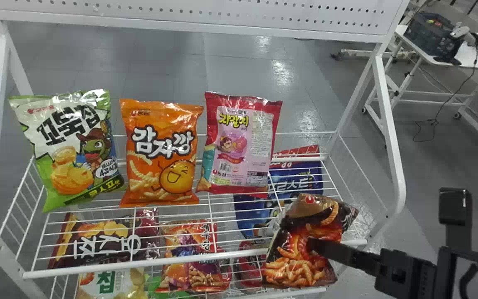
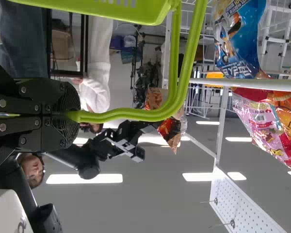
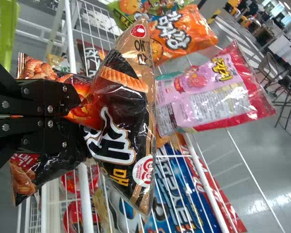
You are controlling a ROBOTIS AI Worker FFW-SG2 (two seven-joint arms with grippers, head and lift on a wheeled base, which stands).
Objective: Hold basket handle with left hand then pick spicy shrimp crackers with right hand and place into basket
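My left jaws clamp the basket handle (image 2: 136,115); my right jaws pinch the probably light, crushable crackers (image 1: 297,265) mid-bag.

Snack bags by kind: I count, on 1 white rack (image 1: 389,124), 1 green bag (image 1: 71,149) at left, 1 orange bag (image 1: 160,151) between, 1 pink-and-red bag (image 1: 241,145) at right. Nearer, I count 1 spicy shrimp crackers bag (image 1: 299,270); near left, 1 green basket (image 2: 111,10).
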